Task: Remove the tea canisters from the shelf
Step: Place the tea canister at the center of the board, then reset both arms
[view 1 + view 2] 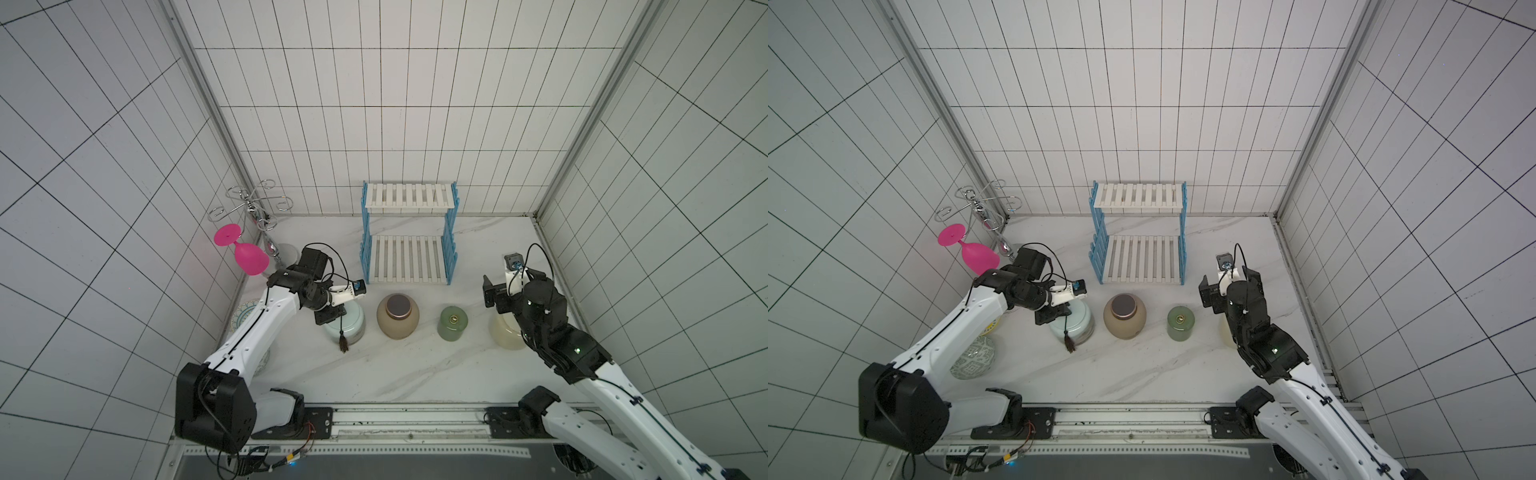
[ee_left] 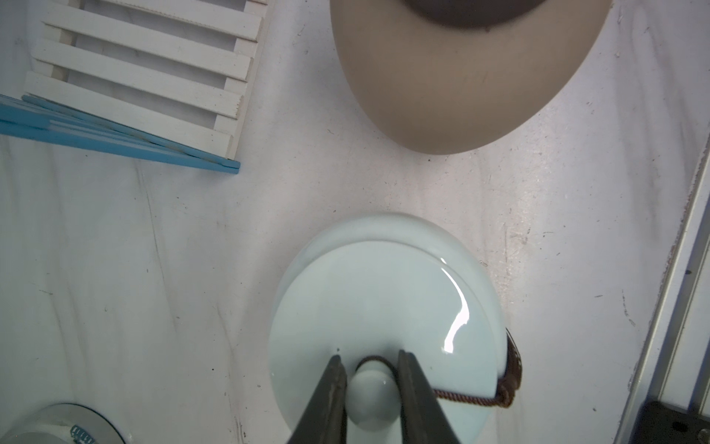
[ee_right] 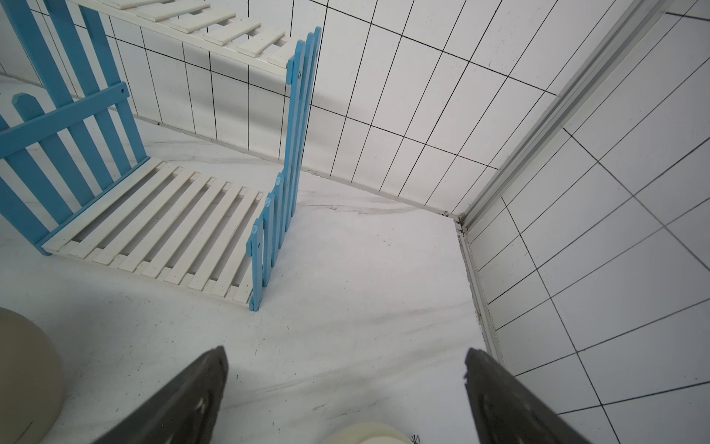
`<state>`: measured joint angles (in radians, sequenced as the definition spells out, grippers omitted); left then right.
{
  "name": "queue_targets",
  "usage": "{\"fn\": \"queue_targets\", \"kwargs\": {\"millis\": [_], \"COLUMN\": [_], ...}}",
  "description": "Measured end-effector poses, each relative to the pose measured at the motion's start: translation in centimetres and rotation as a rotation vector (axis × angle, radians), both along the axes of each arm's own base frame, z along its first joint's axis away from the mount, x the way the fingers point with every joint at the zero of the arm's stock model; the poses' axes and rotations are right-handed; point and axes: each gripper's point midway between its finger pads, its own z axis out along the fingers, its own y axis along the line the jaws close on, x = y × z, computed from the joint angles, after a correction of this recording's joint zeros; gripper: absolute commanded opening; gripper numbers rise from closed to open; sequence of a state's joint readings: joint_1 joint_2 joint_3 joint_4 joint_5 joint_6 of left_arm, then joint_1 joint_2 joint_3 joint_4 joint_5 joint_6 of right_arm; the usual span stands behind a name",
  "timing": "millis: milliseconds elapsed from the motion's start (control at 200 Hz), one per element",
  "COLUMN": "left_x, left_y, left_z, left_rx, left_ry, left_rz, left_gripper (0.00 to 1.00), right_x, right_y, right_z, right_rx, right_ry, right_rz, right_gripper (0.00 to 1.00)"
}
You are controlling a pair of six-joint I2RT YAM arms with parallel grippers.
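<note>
The shelf (image 1: 409, 257) (image 1: 1138, 257) stands at the back of the table with nothing on either board. In front of it stand all the tea canisters in a row. My left gripper (image 1: 334, 313) (image 2: 369, 355) is shut on the lid knob of the pale-blue jar (image 1: 349, 330) (image 2: 384, 300), which rests on the table with its dark tassel hanging over its side. To its right come the tan-brown jar (image 1: 397, 316) (image 2: 461, 88) and the sage-green cylinder (image 1: 452, 323). Above the cream jar (image 1: 505, 334) (image 3: 365, 432) my right gripper (image 1: 512, 286) (image 3: 345, 361) hangs open and holds nothing.
A chrome curly-armed stand (image 1: 249, 205) with a pink glass (image 1: 245, 253) hanging from it fills the back left corner. Patterned bowls (image 1: 973, 357) lie under my left arm. Tiled walls close in on three sides, and a metal rail (image 1: 407, 419) runs along the front.
</note>
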<state>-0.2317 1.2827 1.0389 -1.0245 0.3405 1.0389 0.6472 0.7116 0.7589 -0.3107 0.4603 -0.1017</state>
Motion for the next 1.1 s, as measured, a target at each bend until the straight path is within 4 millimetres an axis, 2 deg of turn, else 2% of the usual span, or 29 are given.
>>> {"fn": "queue_targets", "kwargs": {"millis": [95, 110, 205, 240, 255, 290, 305, 355, 380, 430, 625, 765, 934, 1099], "left_x": [0.3, 0.3, 0.5, 0.5, 0.6, 0.7, 0.7, 0.8, 0.9, 1.1, 3.2, 5.5, 8.9, 10.8], "left_y": [-0.1, -0.1, -0.2, -0.3, -0.3, -0.3, -0.4, -0.4, -0.5, -0.6, -0.2, 1.5, 3.4, 4.5], "left_z": [0.7, 0.8, 1.3, 1.5, 1.5, 1.7, 1.8, 2.3, 2.6, 3.5, 8.5, 11.2, 12.9, 12.2], "left_rx": [-0.008, -0.009, -0.018, -0.02, -0.021, -0.023, -0.025, -0.029, -0.035, -0.051, -0.171, -0.283, -0.394, -0.486], "left_ry": [-0.032, -0.04, -0.055, -0.061, -0.062, -0.066, -0.068, -0.073, -0.078, -0.086, -0.148, -0.187, -0.247, -0.278], "left_rz": [-0.003, -0.011, -0.008, -0.011, -0.008, -0.008, -0.012, -0.01, -0.009, 0.005, 0.108, 0.264, 0.488, 0.677], "left_gripper": [0.47, 0.51, 0.64, 0.67, 0.72, 0.74, 0.8, 0.82, 0.94, 0.98, 0.98, 0.98, 0.99, 0.98], "right_x": [0.0, 0.0, 0.0, 0.0, 0.0, 0.0, 0.0, 0.0, 0.0, 0.1, 0.3, 0.6, 1.5, 2.8], "right_y": [0.1, 0.1, 0.1, 0.1, 0.1, 0.1, 0.1, 0.1, 0.1, 0.1, 0.4, 0.3, 0.1, -0.2], "right_z": [-0.1, -0.1, -0.1, -0.1, -0.1, -0.1, -0.1, -0.1, -0.1, -0.1, -0.6, -0.8, -0.9, -1.3], "right_rx": [-0.001, -0.001, 0.0, 0.0, 0.0, 0.0, 0.0, 0.0, 0.0, -0.002, -0.006, -0.005, -0.029, -0.043], "right_ry": [0.002, 0.002, 0.002, 0.002, 0.002, 0.003, 0.002, 0.003, 0.003, 0.005, 0.02, 0.012, -0.008, -0.02], "right_rz": [0.002, 0.002, 0.003, 0.003, 0.003, 0.003, 0.003, 0.003, 0.003, 0.003, 0.007, -0.008, -0.047, -0.083], "right_gripper": [0.99, 0.99, 0.99, 0.99, 0.99, 0.99, 0.99, 0.99, 0.99, 0.99, 0.99, 0.99, 0.99, 0.99]}}
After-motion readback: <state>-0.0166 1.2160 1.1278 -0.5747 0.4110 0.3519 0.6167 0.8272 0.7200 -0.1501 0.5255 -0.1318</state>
